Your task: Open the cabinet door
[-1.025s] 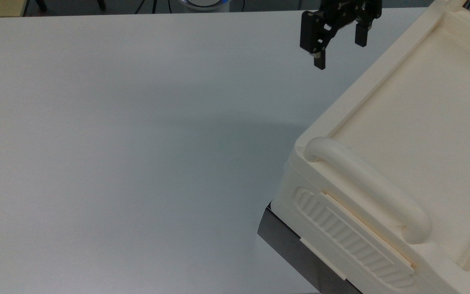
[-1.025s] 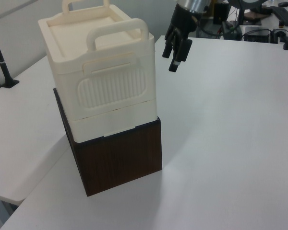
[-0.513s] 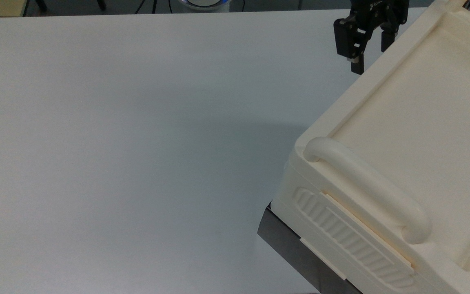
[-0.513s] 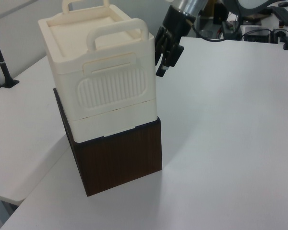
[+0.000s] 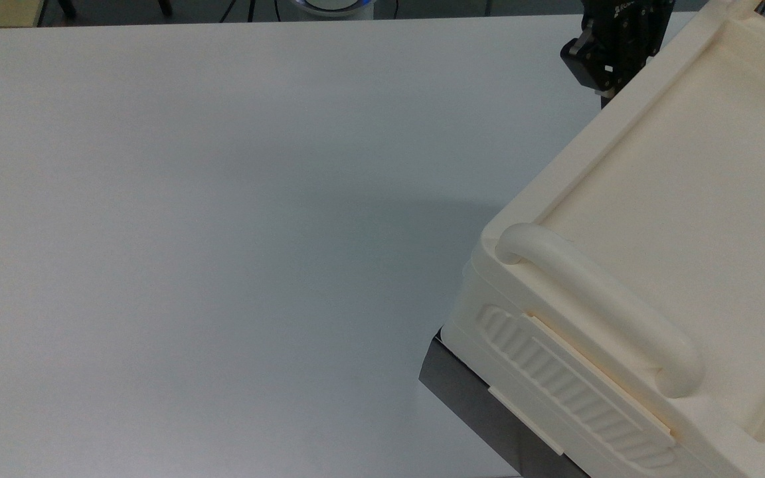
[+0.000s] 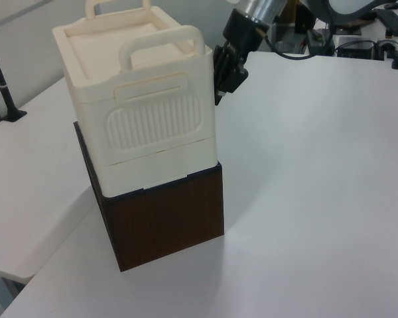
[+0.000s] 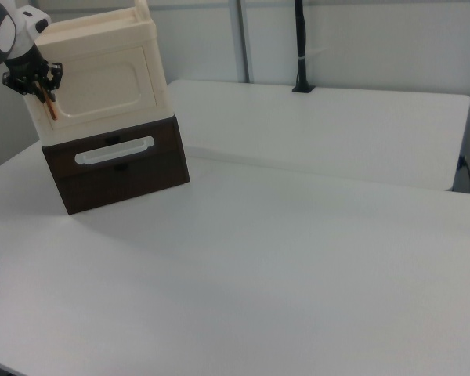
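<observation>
End effector [image 7: 41, 88] at cabinet door [image 7: 102, 84] edge by copper strip [image 7: 50, 103]; fingertips hidden, grip indiscernible.

Lab or office-type workroom. Wide white tables [image 7: 313, 258] pushed together, seam visible in the right view. Plain pale partition wall panels [image 7: 360, 43] behind, at 12 o'clock in the right view. Black pole clamped to the table edge [image 7: 301, 47], another at 9 o'clock in the left view [image 6: 1, 83]. Cables [image 6: 298, 50] and dark equipment [image 6: 348, 43] clutter the far end at 1 o'clock in the left view. Robot arm [image 6: 252, 16] mounted at the table. Cream plastic cabinet [image 6: 136, 112] set on a dark wood-grain box [image 6: 166, 222], a staged test prop.
</observation>
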